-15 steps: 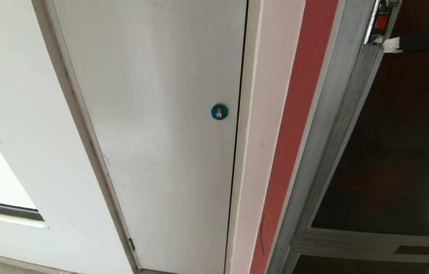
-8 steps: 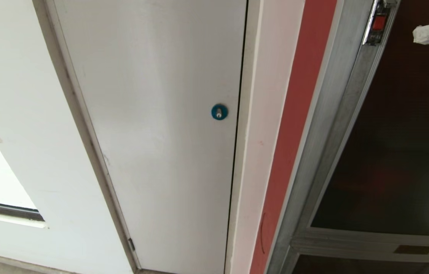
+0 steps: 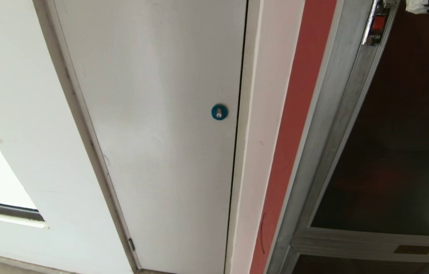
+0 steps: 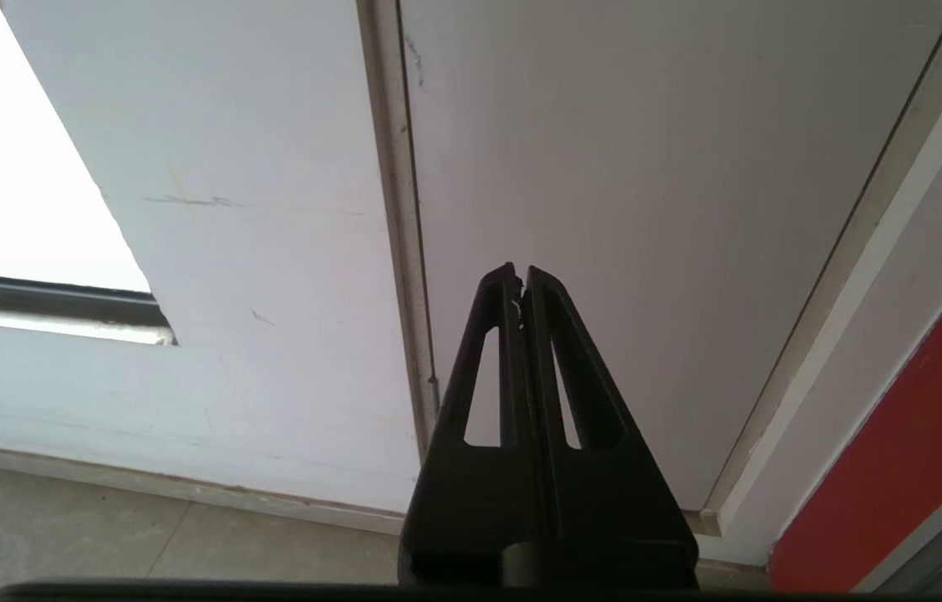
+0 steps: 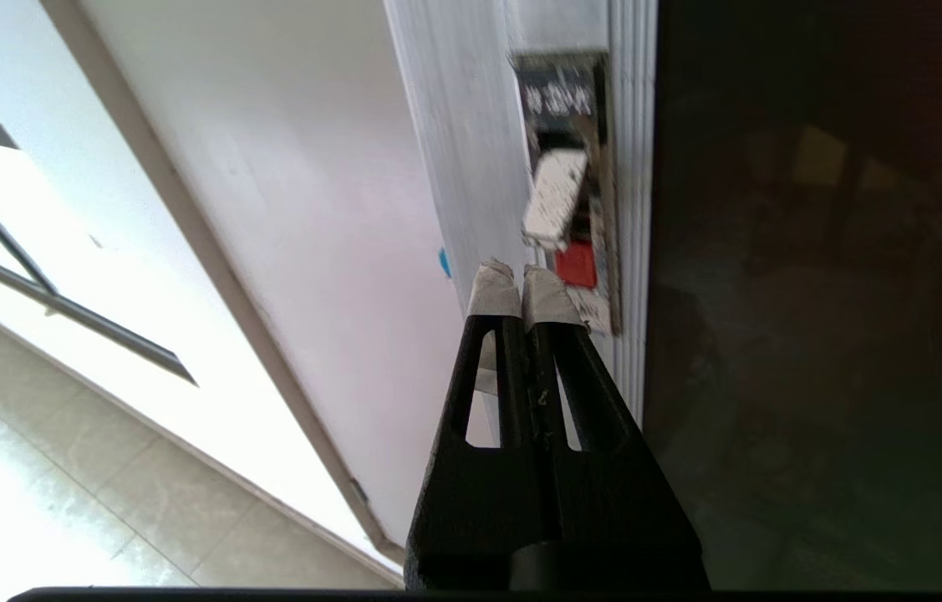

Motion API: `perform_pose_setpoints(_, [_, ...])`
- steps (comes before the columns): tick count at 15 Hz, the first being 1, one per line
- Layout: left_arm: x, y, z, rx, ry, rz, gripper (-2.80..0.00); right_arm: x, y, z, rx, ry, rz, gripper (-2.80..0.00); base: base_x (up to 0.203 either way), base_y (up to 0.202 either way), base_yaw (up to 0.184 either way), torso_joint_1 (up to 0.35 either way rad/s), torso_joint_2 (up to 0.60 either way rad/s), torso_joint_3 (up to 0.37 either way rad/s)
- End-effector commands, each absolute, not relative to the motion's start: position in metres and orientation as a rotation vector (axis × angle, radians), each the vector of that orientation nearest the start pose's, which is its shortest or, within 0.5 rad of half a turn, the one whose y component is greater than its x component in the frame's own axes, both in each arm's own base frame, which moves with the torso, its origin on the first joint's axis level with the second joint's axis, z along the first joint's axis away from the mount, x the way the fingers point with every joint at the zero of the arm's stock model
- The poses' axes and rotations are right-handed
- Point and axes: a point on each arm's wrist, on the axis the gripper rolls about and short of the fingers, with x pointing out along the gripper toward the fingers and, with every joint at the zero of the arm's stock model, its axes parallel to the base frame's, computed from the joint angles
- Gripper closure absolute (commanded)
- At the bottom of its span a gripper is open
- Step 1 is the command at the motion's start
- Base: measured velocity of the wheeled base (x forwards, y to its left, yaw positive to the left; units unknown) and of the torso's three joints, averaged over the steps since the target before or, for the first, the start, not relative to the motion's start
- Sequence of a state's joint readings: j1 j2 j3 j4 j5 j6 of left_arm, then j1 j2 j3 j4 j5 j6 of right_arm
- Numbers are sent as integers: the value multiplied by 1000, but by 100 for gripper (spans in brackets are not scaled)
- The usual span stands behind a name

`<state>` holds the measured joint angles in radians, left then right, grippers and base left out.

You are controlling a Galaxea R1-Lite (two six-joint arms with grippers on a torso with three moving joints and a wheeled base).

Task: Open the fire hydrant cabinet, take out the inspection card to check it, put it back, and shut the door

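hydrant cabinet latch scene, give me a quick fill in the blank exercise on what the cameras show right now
1. The round lock on the plain white door is ____ in colour.
2. The right gripper has its fingers ____, with nothing between them.
3. The right gripper's fingertips are wrapped in white ____.
4. The small square part of the latch on the silver frame is ____.

Missing words: blue; shut; tape; red

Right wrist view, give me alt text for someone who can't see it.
The right gripper, its white-taped fingertips shut together, points at the small red latch in the silver frame of the door, a dark glass panel. A plain white door stands alongside.
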<state>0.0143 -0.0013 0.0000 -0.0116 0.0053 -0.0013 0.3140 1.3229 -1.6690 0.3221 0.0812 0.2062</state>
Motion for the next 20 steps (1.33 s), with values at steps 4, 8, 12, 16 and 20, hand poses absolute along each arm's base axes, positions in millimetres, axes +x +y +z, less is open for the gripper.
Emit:
perform_pose_setpoints(4, [-22, 0, 75, -2, -6, 21, 0, 159, 54, 433, 209, -16, 426, 0, 0, 0, 0, 0, 0, 0])
perform_pose_setpoints(8, [-22, 0, 75, -2, -8, 21, 0, 151, 52, 445, 213, -66, 441, 0, 0, 0, 0, 0, 0, 0])
perform_pose_setpoints(12, [-22, 0, 75, -2, -6, 21, 0, 152, 52, 453, 217, -99, 447, 0, 0, 0, 0, 0, 0, 0])
perform_pose_setpoints(16, [-22, 0, 75, -2, -7, 20, 0, 166, 57, 461, 218, -119, 447, 0, 0, 0, 0, 0, 0, 0])
perform_pose_setpoints(20, [-22, 0, 75, -2, -6, 21, 0, 182, 59, 464, 216, -133, 433, 0, 0, 0, 0, 0, 0, 0])
